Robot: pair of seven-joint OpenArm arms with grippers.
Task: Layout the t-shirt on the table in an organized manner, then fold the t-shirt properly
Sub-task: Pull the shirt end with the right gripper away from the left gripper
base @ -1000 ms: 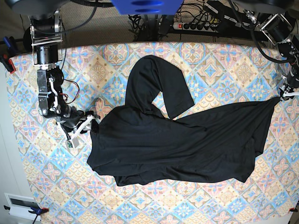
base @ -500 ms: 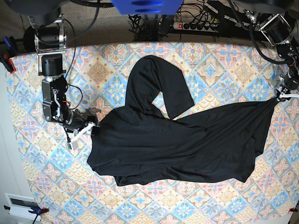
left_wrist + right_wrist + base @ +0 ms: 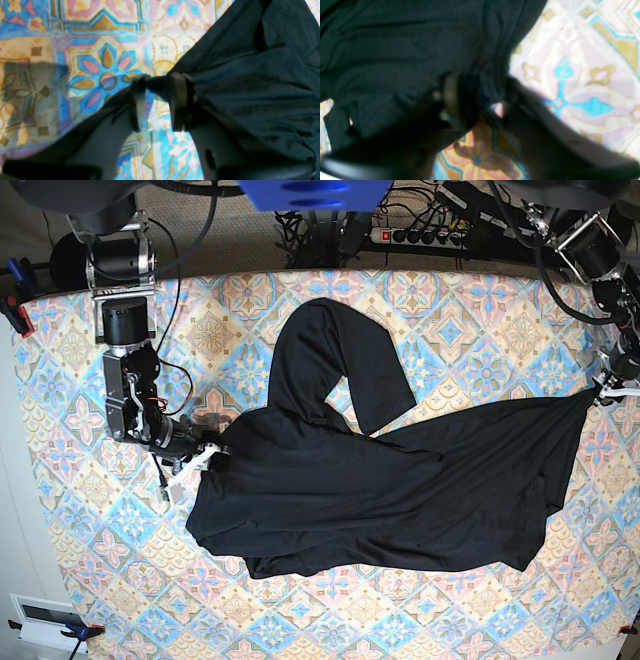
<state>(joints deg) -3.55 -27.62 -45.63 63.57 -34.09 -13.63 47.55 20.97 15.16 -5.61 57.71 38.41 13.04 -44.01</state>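
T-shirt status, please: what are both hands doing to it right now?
Left hand shut on a corner of the t-shirt. Right hand closing around the opposite edge, grip unconfirmed. Shirt rumpled on the table, one sleeve folded over. Nothing in the way.

**Plain black on pastel tiles**

The t-shirt [image 3: 400, 480] is plain black, with no print or mark on it. The table [image 3: 480, 330] carries a cloth of diamond and flower tiles in pastel blue, pink and cream, with some yellow-gold lines. In the left wrist view one flower has pink and gold petals on a blue ground. The fingers [image 3: 178, 100] are dark grey.
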